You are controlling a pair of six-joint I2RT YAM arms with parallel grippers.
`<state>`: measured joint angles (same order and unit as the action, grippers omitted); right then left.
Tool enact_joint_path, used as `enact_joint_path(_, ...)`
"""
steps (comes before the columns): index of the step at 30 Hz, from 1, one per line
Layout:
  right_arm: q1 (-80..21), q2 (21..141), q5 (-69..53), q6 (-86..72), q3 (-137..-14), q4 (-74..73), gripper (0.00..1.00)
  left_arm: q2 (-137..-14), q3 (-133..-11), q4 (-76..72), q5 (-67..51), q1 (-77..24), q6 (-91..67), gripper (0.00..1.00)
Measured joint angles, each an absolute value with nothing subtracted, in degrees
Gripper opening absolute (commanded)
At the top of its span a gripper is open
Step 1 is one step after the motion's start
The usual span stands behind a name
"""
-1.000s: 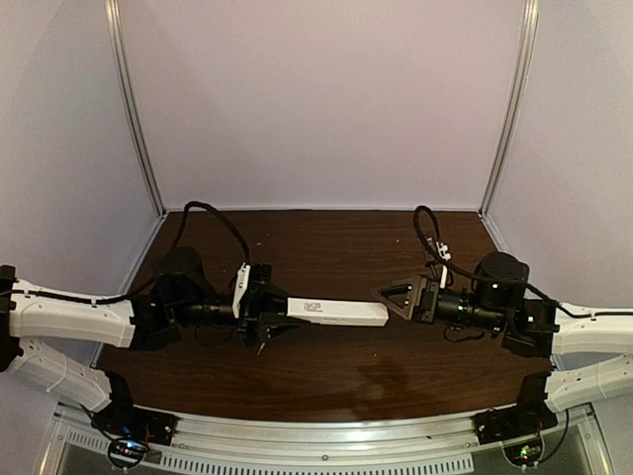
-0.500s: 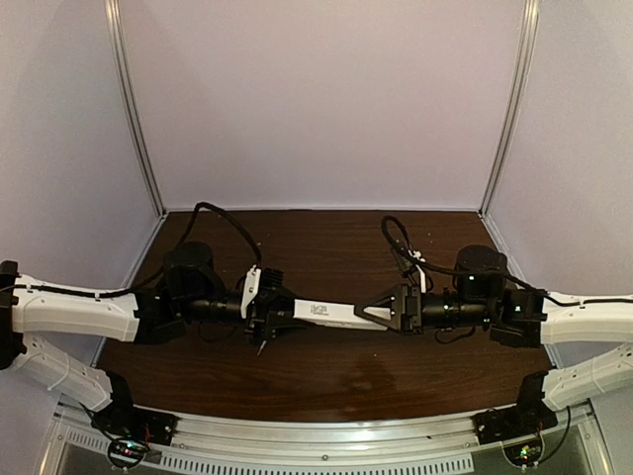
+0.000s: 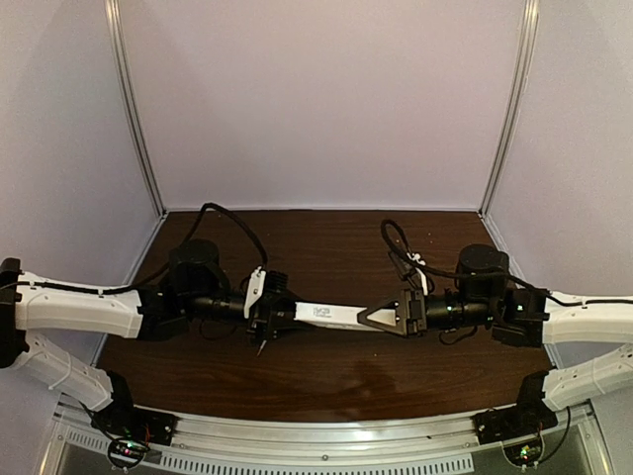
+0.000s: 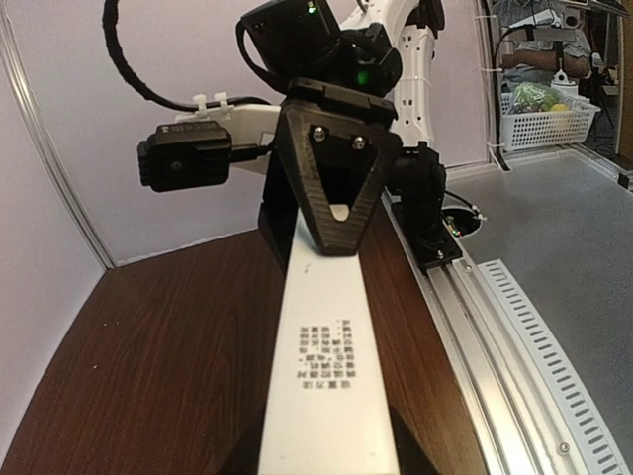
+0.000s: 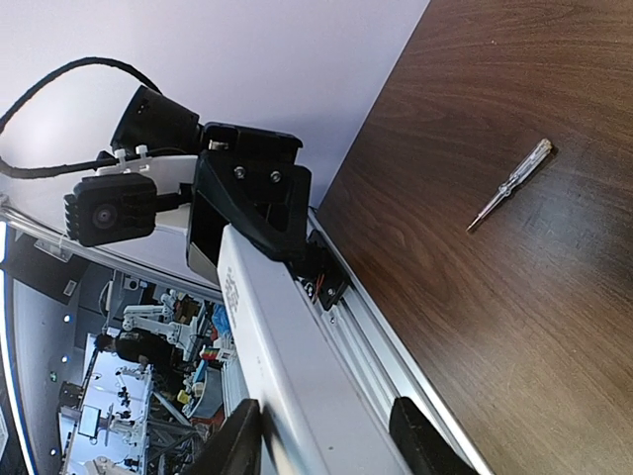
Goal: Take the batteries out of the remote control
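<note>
Left gripper (image 3: 271,322) clamps the remote control (image 3: 331,315) at 9 o'clock, right gripper (image 3: 369,318) straddles its 3 o'clock end, grip unclear; batteries apparently not yet out.

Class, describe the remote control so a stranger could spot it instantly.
Start at the dark wooden table. Above its middle, the remote control runs between the left hand and right hand. Unlike the thin screwdriver on the table, it is a white, printed bar.
</note>
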<state>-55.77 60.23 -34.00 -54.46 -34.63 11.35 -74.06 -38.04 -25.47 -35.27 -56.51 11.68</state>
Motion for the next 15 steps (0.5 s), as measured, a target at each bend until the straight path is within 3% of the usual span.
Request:
enact_joint_path(10, -55.77, 60.16, -34.09, -54.06, -34.63, 11.25, 0.12, -74.24, -38.04, -25.10, -35.59, -56.36, 12.36, 0.00)
enact_joint_path(12, -55.77, 59.99, -34.06, -53.95, -34.59, 11.35, 0.15, -74.22, -38.04, -25.12, -35.62, -56.34, 12.38, 0.00)
enact_joint_path(15, -55.79, 59.20, -34.02, -53.80, -34.44, 11.40, 0.29, -73.95, -38.04, -25.32, -35.64, -56.38, 12.36, 0.00)
